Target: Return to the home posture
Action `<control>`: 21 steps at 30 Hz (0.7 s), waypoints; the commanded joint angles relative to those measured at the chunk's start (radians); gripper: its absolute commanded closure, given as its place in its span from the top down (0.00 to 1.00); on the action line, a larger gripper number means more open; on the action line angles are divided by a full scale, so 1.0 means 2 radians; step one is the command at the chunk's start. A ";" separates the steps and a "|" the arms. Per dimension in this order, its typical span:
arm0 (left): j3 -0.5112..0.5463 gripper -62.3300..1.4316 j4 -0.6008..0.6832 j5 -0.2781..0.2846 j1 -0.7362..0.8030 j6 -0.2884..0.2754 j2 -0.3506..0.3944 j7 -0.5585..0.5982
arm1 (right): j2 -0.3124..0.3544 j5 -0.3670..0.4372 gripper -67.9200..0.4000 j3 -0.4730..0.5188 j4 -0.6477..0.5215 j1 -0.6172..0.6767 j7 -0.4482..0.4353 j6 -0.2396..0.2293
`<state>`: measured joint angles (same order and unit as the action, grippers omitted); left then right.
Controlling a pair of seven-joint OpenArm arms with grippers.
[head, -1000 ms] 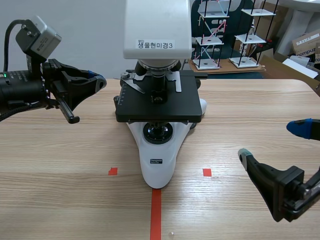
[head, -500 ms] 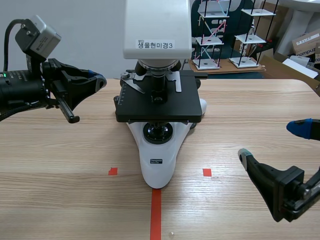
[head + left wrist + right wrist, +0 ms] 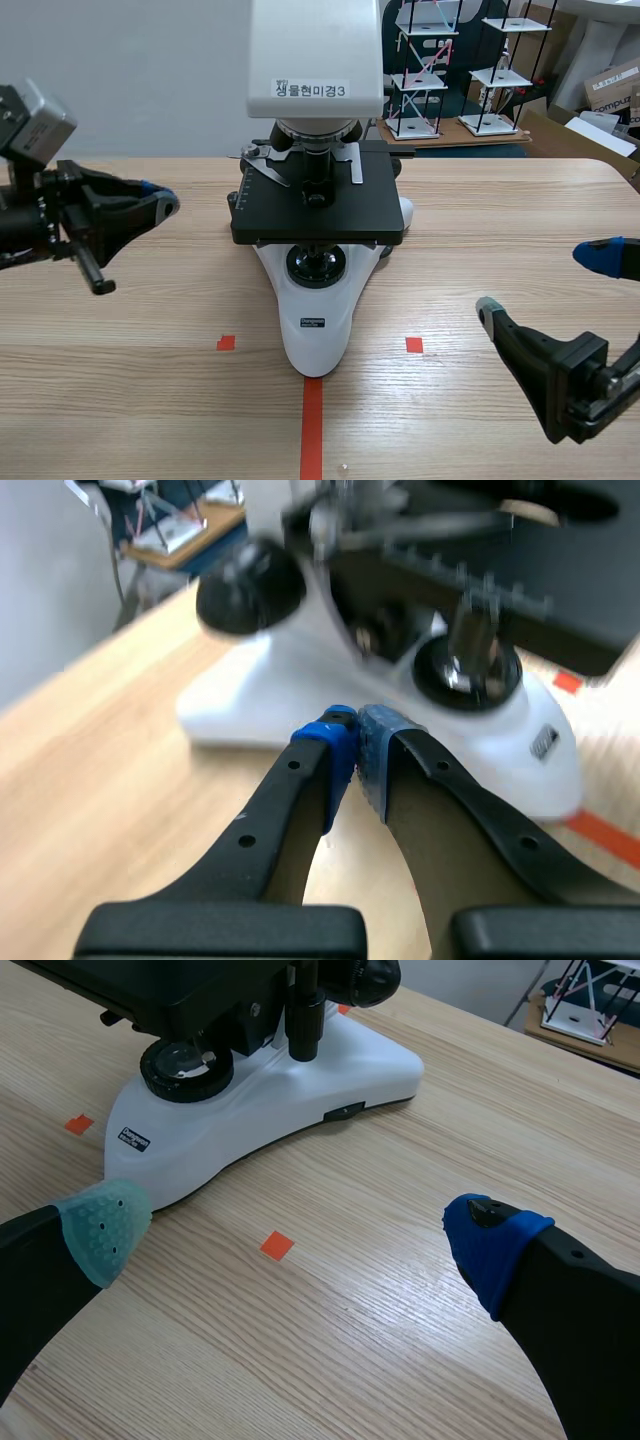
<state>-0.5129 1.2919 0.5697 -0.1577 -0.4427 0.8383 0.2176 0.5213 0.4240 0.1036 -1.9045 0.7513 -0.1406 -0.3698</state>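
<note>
A white and black microscope (image 3: 318, 300) stands at the middle of the wooden table (image 3: 480, 220), its black stage over the white base. My left gripper (image 3: 160, 208) hovers to the left of the microscope, apart from it. In the left wrist view its blue pads (image 3: 340, 750) meet with nothing between them, pointing at the microscope's base (image 3: 270, 700). My right gripper (image 3: 545, 283) hangs low at the right front, open. In the right wrist view the right gripper (image 3: 300, 1232) frames bare table, with the microscope base (image 3: 290, 1090) ahead of it.
Orange-red tape marks (image 3: 312, 430) lie in front of the microscope. Beyond the far right table edge stand wire model racks (image 3: 430, 70) and cardboard boxes (image 3: 610, 90).
My left arm has drawn back to the left and a little lower, away from the microscope. The right arm and microscope have not moved.
</note>
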 commanded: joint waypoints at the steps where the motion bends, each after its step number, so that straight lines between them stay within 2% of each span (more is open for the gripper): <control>1: 0.034 0.09 0.022 0.015 0.025 0.001 0.009 0.009 | 0.001 0.005 0.95 0.007 -0.009 0.000 -0.008 0.002; 4: 0.078 0.21 0.043 0.018 0.082 0.001 0.018 0.009 | 0.001 0.005 0.95 0.007 -0.009 0.000 -0.008 0.002; 12: 0.195 0.73 0.117 0.018 0.250 0.001 0.020 0.009 | 0.000 0.005 0.95 0.007 -0.009 0.000 -0.008 0.002; 15: 0.233 0.88 0.152 0.008 0.305 -0.003 0.013 0.004 | 0.000 0.005 0.95 0.007 -0.009 0.000 -0.008 0.002; 17: 0.258 0.97 0.179 -0.009 0.338 -0.003 0.004 -0.006 | 0.000 0.005 0.95 0.007 -0.009 0.000 -0.008 0.002; 21: 0.296 1.00 0.219 -0.034 0.385 -0.003 -0.022 -0.017 | 0.000 0.003 0.95 0.007 -0.009 0.000 -0.008 0.002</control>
<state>0.0757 1.7206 0.4938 0.6136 -0.4469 0.8146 0.1680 0.5209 0.4236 0.1036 -1.9045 0.7513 -0.1406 -0.3698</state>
